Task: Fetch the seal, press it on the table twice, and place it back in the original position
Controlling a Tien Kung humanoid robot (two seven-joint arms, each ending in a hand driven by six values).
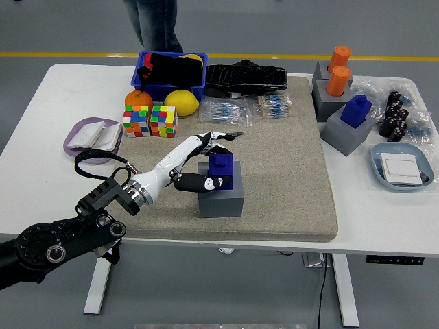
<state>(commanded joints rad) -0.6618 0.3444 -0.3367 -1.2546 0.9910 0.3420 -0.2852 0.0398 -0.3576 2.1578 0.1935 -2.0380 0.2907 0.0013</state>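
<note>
Seal (220, 171) within half-open left hand (203, 163)

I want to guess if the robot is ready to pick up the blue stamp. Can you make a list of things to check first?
1. Blue seal sits upright on its grey block: ok.
2. Left hand is at the seal, thumb by its front side, other fingers stretched out behind its top: ok.
3. Fingers closed firmly around the seal: not ok, they look open.
4. Bare mat beside the block for pressing: ok.
5. Person at the far side is away from the seal: ok.
6. Right hand clear of the way: cannot tell, it is not in view.
</note>
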